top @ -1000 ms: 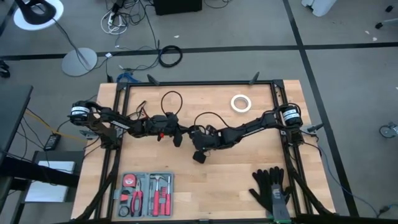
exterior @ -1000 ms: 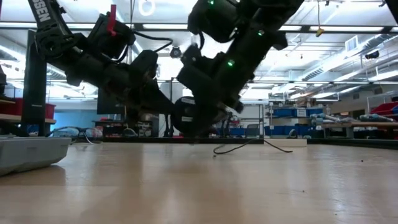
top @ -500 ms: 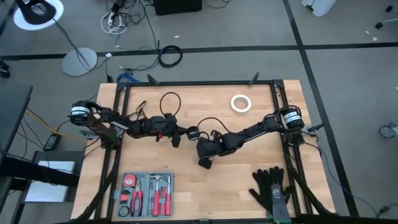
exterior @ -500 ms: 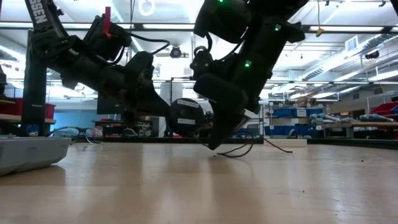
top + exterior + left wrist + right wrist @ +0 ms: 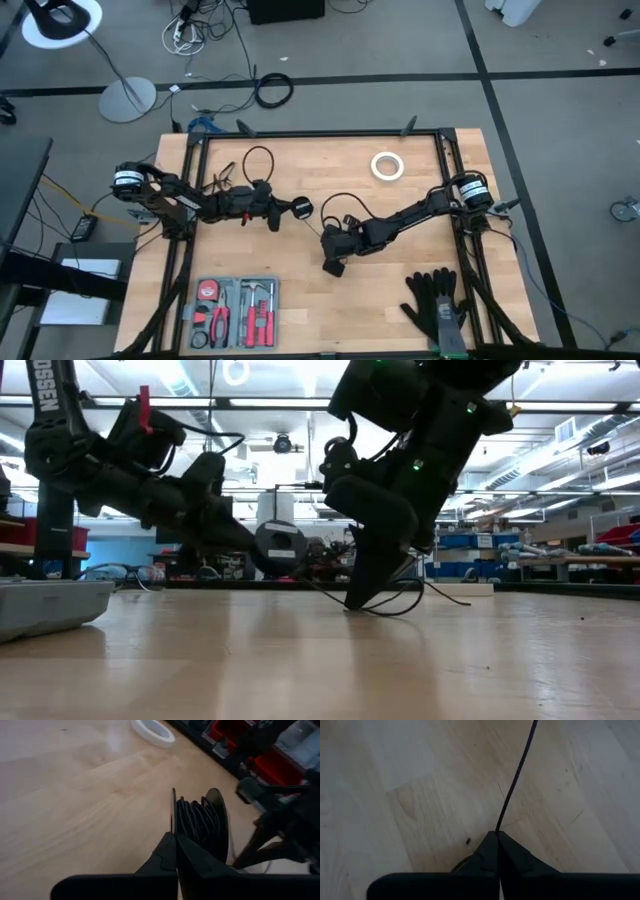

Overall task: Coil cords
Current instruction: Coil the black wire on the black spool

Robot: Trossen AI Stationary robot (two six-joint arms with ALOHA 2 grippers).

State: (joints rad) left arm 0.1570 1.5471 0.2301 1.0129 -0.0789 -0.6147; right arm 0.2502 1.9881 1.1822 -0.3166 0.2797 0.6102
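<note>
Honestly, left claw [image 5: 176, 837] is clamped on the spool [image 5: 200, 827], right claw [image 5: 496, 834] pinches the cord [image 5: 517, 775]; I'd keep it taut and low to the bench [image 5: 420, 215] while winding.

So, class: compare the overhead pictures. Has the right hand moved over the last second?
Yes. Against the fixed white tape ring, the right hand, shut on the cord, has slid farther from it, toward the table's near edge.

Puck [image 5: 301, 207] left of right tool [image 5: 331, 266]; tape ring [image 5: 387, 166] behind.
</note>
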